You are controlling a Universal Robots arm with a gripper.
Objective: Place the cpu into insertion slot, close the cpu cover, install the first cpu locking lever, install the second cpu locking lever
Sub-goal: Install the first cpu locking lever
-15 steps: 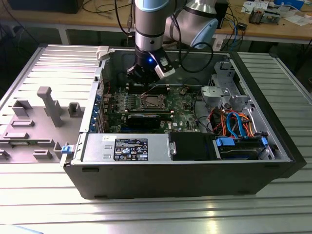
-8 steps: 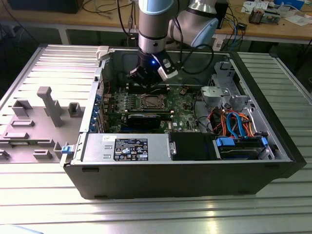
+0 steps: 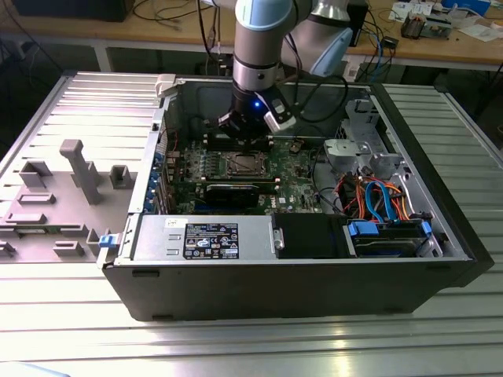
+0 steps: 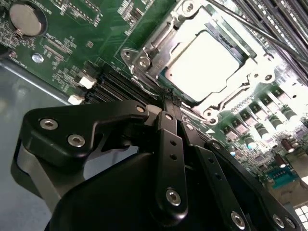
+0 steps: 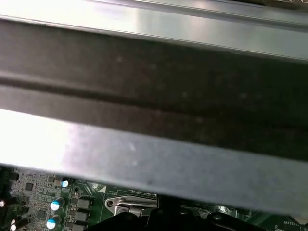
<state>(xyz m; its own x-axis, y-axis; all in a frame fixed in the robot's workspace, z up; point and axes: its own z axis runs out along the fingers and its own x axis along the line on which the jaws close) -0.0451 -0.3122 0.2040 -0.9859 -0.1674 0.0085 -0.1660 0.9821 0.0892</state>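
Gripper (image 4: 168,98) closed at cpu cover (image 4: 159,36) edge

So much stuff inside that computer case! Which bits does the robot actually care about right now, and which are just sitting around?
Part of the job:
- cpu, seated in the insertion slot
- cpu cover, lying down around the chip
- end effector, fingers together at the socket's edge

Just there:
- power supply
- coloured cables
- coin battery
- grey plastic fixtures

- The computer case (image 3: 314,275) lies open on the table (image 3: 71,330).
- Inside it, the cpu (image 4: 207,65) sits in the insertion slot (image 4: 190,98), apparently under the cpu cover (image 4: 163,43).
- The gripper (image 4: 169,102) hangs at the slot's edge.
- A plastic fixture (image 3: 75,184) lies to the exterior view's left.
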